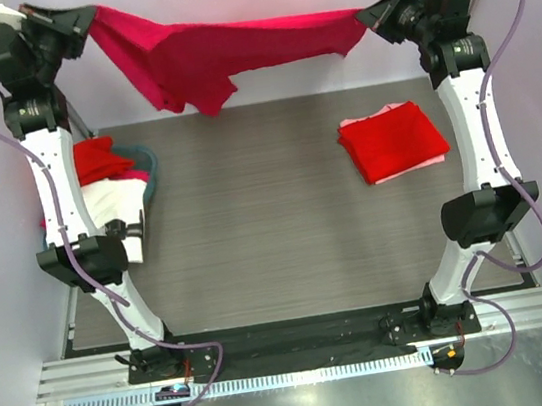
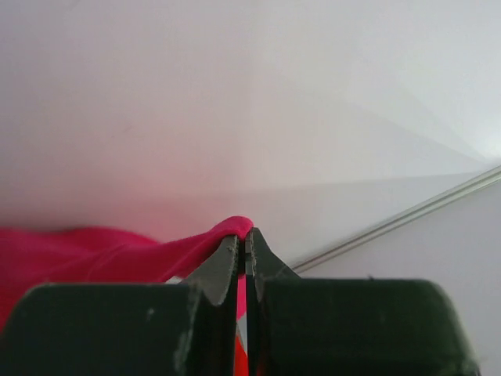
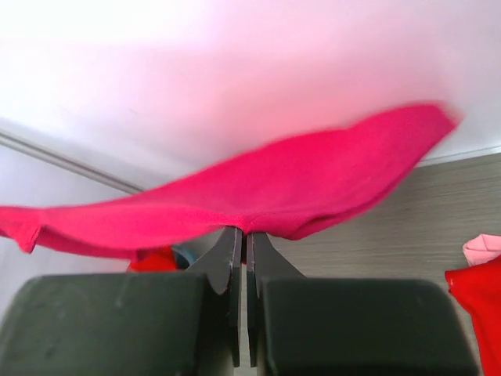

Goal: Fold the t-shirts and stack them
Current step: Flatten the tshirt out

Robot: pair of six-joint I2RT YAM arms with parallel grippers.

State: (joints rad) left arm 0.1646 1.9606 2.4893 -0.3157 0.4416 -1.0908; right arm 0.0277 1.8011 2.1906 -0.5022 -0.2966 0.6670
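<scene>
Grey table [image 1: 254, 226], one crimson shirt [image 1: 220, 54], one stack [image 1: 394, 142]

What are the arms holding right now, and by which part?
Both hold one crimson-pink cloth t-shirt, stretched aloft between them: the left end effector pinches one end, the right end effector the opposite end.

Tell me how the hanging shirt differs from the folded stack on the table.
The hanging shirt is spread in the air, pinched between the left claw and right claw; the stack lies on the table, untouched. The shirt is unfolded and crimson-pink; the stack is folded, red over pale pink. Both are soft cloth.
</scene>
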